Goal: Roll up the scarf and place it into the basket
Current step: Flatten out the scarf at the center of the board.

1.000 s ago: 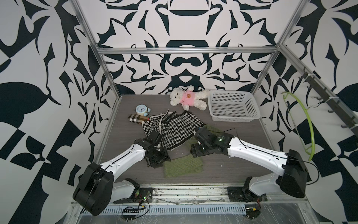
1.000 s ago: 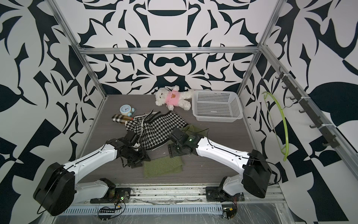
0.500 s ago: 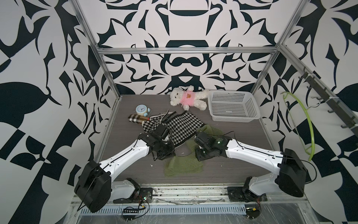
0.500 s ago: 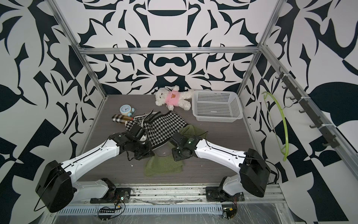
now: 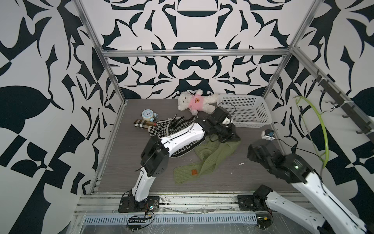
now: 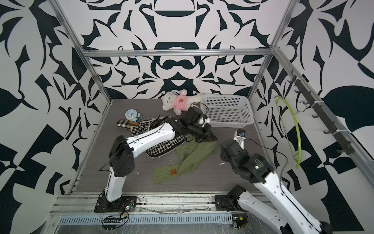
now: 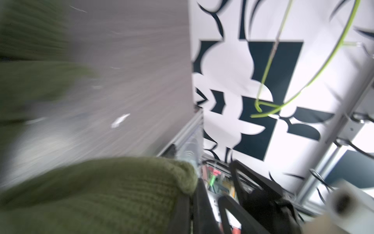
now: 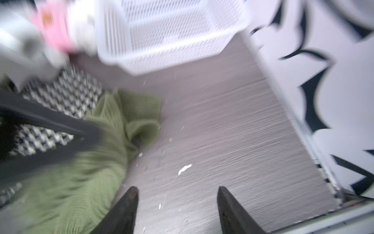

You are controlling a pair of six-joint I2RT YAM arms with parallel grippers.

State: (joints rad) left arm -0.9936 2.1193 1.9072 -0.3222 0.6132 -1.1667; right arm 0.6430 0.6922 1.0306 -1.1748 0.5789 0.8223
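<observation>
Evidently clamps the 1 o'clock end of the green knitted scarf in the left gripper, right gripper splayed empty; looks soft, light, floppy, best taken at corners.

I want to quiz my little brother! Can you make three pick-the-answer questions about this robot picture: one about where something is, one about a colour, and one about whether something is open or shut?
1. Where is the basket?
A) beside the teddy bear
B) hanging on the wall
C) at the front edge

2. What colour does the teddy bear wear?
A) blue
B) pink
C) yellow

3. The right gripper is:
A) shut tight
B) clamped on cloth
C) open and empty

Answers: 1 A, they lie side by side at the back; 2 B, pink in both top views; 3 C, bare table shows between its fingers.
</observation>
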